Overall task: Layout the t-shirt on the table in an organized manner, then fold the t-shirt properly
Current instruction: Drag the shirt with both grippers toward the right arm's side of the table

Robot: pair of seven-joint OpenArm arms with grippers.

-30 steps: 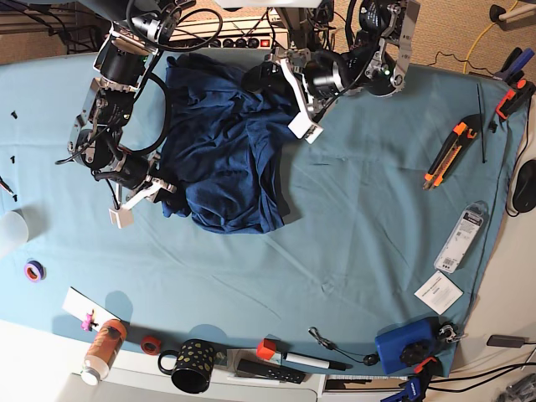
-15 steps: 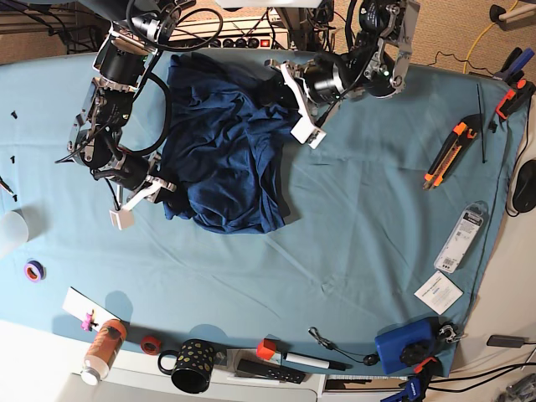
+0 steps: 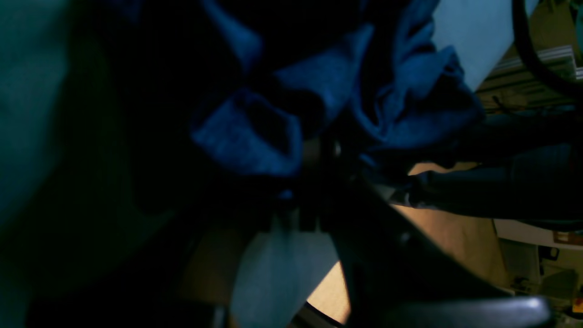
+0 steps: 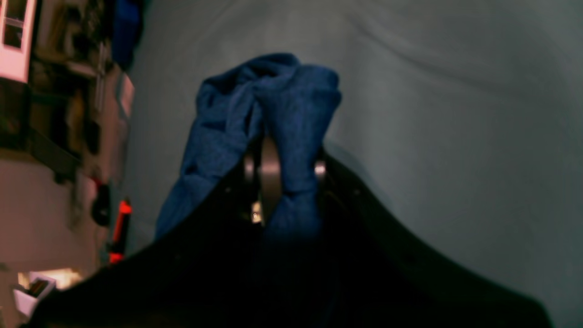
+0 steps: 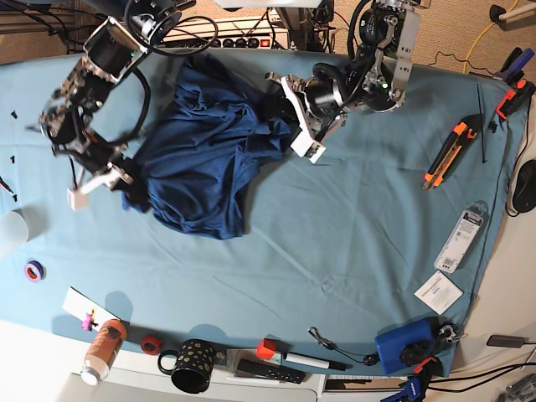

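Left claw (image 5: 295, 134) is pinched on the shirt's (image 5: 201, 159) edge; right claw (image 5: 117, 177) grips bunched shirt fabric at the opposite side, above the counter (image 5: 360, 226).

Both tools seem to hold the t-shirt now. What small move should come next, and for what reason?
Probably the two arms should draw apart, to pull the cloth taut. The right tool pinches a bunch of the t-shirt at one side, and the left tool grips its other edge. Between them the shirt hangs crumpled, with many folds, so it is not laid out yet.
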